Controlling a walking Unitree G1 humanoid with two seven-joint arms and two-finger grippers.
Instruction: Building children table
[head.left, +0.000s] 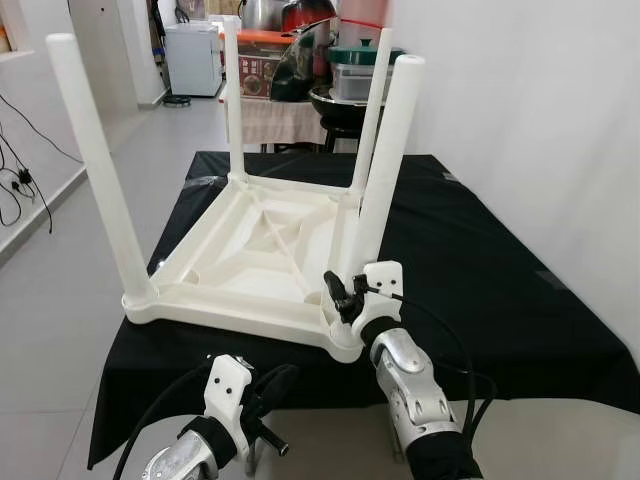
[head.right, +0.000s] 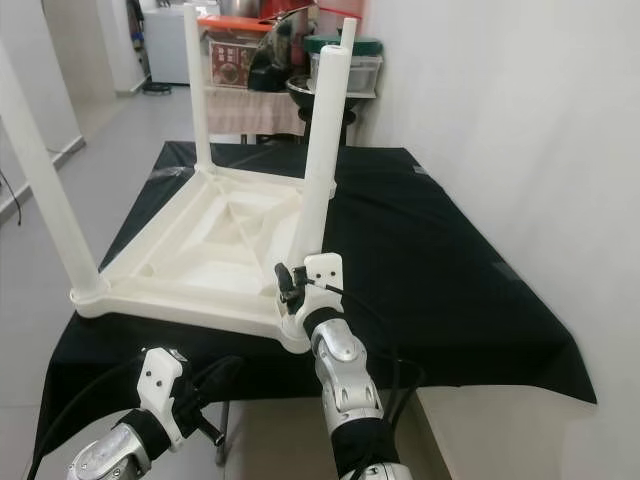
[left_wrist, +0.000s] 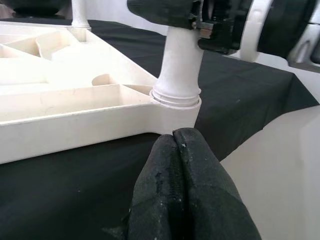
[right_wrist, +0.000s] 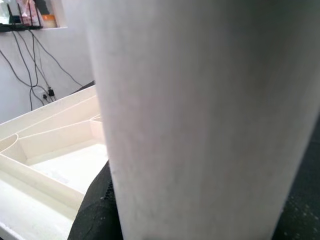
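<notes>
A white plastic children's table lies upside down on a black-draped table, with all its legs standing up in their sockets. My right gripper is shut on the near right leg just above its base socket; that leg sits close against one black finger. My left gripper is shut and holds nothing. It hovers low in front of the black table's near edge, its fingertips pointing at that same corner socket.
The near left leg, far left leg and far right leg rise tall. A white wall runs along the right. Pots and containers crowd a stand behind; a white appliance and floor cables are at left.
</notes>
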